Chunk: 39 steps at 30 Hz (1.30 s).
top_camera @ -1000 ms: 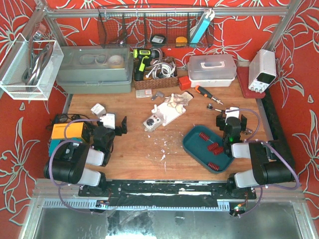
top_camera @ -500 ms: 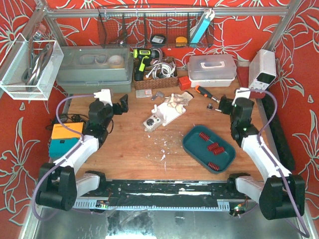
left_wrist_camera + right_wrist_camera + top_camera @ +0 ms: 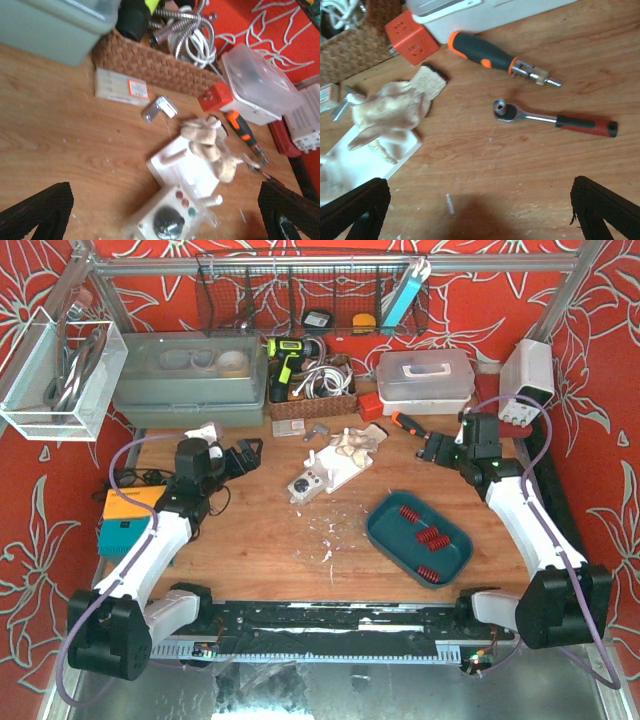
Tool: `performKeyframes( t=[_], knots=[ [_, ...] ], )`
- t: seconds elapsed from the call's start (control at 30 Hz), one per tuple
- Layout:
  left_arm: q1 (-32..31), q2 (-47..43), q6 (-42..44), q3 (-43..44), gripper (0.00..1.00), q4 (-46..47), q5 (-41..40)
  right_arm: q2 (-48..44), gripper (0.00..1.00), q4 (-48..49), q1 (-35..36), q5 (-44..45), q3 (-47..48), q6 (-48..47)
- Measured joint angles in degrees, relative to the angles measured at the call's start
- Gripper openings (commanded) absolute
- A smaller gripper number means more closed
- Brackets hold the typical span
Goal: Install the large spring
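Note:
Four red springs (image 3: 432,538) lie in a teal tray (image 3: 385,532) at the right middle of the table. A white fixture plate with pegs (image 3: 338,466) lies at centre back, also in the left wrist view (image 3: 186,167). A white box with a black knob (image 3: 305,485) adjoins it, also in the left wrist view (image 3: 169,221). My left gripper (image 3: 245,452) hovers left of the fixture, open and empty (image 3: 165,202). My right gripper (image 3: 435,447) hovers behind the tray near the hand tools, open and empty (image 3: 479,200). No spring shows in either wrist view.
A beige glove (image 3: 355,443) lies on the fixture's far end. An orange-black screwdriver (image 3: 492,51) and a ratchet (image 3: 552,118) lie under my right gripper. A wicker basket (image 3: 150,67), grey bin (image 3: 190,380), clear box (image 3: 425,380) and power supply (image 3: 525,380) line the back. An orange box (image 3: 130,505) sits at left.
Both arms have unfolded from near their bases and reached toward the back of the table. The left gripper now sits by the fixture; the right has swung left over the tools.

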Motion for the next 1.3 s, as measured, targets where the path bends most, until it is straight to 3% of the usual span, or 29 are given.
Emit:
performKeyframes(
  t=[0.2, 0.47, 0.6, 0.73, 1.0, 1.3],
  knots=[
    [-2.6, -0.6, -1.0, -2.7, 0.91, -1.9, 2.2, -5.6, 0.99, -0.9, 3.0, -5.3, -2.6, 1.6],
    [-15.2, 0.3, 4.1, -2.2, 0.81, -4.0, -6.0, -9.5, 0.98, -1.1, 18.4, -5.7, -4.0, -3.4],
    [-18.1, 2.2, 8.5, -0.6, 0.75, -4.4, -7.2, -10.1, 0.98, 1.6, 24.9, -5.5, -7.6, -5.9],
    [-19.1, 4.3, 14.4, 0.5, 0.77, -3.7, -7.6, -10.3, 0.99, 5.0, 29.0, -3.5, -11.0, -7.8],
    [-20.1, 11.5, 27.4, 0.1, 0.92, 1.0, -7.6, -15.7, 0.99, 13.1, 29.9, 2.0, -18.8, -8.4],
    [-21.2, 24.5, 37.1, 2.2, 0.95, 2.7, -8.0, -21.0, 0.99, 16.7, 29.9, 8.6, -21.7, -8.3]
  ],
)
